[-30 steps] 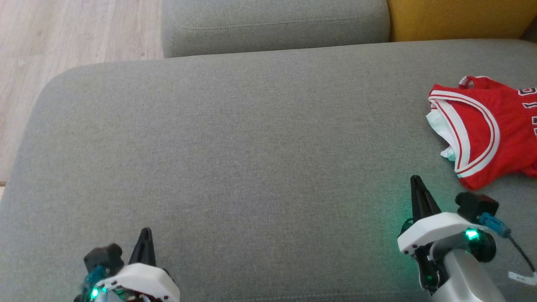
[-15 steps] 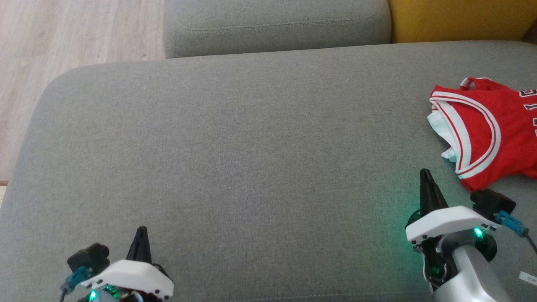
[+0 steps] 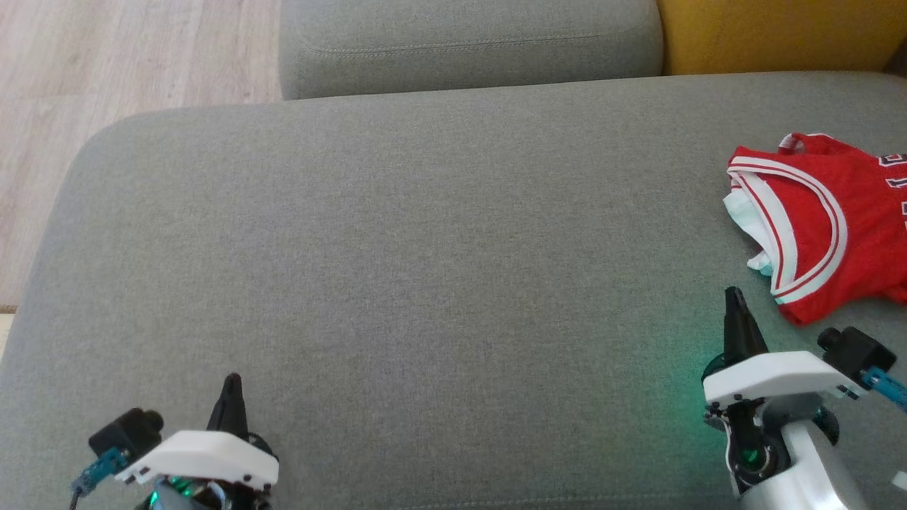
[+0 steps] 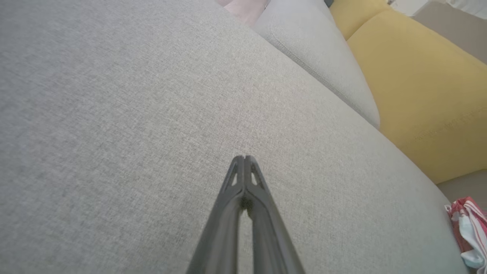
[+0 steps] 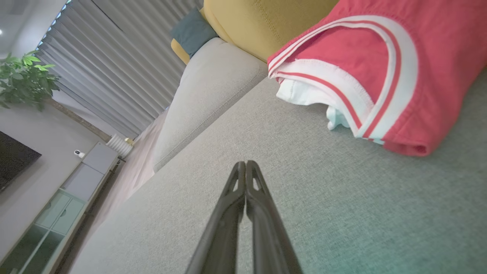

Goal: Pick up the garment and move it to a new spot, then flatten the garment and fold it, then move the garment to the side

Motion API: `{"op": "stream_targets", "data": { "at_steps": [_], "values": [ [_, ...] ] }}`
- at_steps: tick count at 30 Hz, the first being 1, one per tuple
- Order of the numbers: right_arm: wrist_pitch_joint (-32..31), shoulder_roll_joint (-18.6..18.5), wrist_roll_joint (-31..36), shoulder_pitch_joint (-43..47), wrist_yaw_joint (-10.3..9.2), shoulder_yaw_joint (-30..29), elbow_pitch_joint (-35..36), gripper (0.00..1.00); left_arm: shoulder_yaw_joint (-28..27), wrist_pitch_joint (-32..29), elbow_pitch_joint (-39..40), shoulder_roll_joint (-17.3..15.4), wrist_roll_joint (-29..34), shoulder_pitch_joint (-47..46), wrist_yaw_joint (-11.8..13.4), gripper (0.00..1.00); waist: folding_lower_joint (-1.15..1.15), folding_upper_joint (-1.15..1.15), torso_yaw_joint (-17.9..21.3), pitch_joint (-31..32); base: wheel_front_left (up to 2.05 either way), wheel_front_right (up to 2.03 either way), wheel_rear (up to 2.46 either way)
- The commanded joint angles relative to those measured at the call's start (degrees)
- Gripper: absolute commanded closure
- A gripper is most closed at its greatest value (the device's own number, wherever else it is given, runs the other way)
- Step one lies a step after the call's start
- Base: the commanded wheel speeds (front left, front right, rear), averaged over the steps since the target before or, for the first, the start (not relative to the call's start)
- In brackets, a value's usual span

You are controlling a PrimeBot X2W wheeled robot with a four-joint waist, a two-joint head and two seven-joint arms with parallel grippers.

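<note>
- Both grippers have moved slightly apart over the sofa seat (image 3: 425, 248) over the last second. The left gripper (image 3: 232, 381) now sits slightly further left, and the right gripper (image 3: 734, 294) sits slightly further right. The garment (image 3: 836, 212) lies where it did.
- Head view: each arm comes in from the bottom edge, with a white wrist housing and dark fingers pointing toward the back of the seat. Both pairs of fingers are pressed together into a single spike and hold nothing. A green glow falls on the fabric beside the right wrist.
- Head view: the garment is a red jersey with white and red striped trim, lying rumpled at the seat's right edge and cut off by the frame. A pale lining pokes out on its left side. The right gripper's tip is near its nearest corner but apart from it.
- Left wrist view: the left gripper (image 4: 244, 158) hangs over bare grey seat, its fingers (image 4: 222, 228) meeting at the tips. The garment (image 4: 468, 232) is a small red and white bundle well apart at the far right, below a yellow cushion (image 4: 418, 87).
- Right wrist view: the right gripper (image 5: 245, 163) has its fingers (image 5: 222, 228) closed tip to tip above the seat. The garment (image 5: 380, 49) is close ahead and to the right, with its striped armhole folded over white cloth.
</note>
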State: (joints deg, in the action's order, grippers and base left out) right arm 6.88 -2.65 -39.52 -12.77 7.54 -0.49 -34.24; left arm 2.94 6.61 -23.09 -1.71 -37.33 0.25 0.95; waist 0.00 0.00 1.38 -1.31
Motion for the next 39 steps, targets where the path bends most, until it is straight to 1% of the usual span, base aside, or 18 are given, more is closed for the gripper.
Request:
{"op": "stream_targets", "data": {
  "at_steps": [1, 8, 39],
  "values": [
    [-0.58, -0.26, -1.99, -1.20, -0.02, 0.07, 2.58, 1.00, -1.28, -0.30, 2.32, -0.57, -1.89, -3.20, -0.37, 1.00, 0.00, 0.00, -0.03, 0.02, 0.00, 0.00, 0.00],
    [-2.06, -0.25, -7.84, -0.30, -0.02, -0.64, 4.62, 1.00, -2.23, -1.78, 3.09, -0.64, -8.01, -3.57, -1.30, 1.00, 0.00, 0.00, -0.19, 0.15, 0.00, 0.00, 0.00],
    [-7.00, -0.24, -27.40, 2.71, -0.04, -3.00, 11.43, 1.00, -5.39, -6.73, 5.68, -0.87, -28.46, -4.83, -4.42, 1.00, 0.00, 0.00, -0.71, 0.58, 0.00, 0.00, 0.00]
  ]
}}
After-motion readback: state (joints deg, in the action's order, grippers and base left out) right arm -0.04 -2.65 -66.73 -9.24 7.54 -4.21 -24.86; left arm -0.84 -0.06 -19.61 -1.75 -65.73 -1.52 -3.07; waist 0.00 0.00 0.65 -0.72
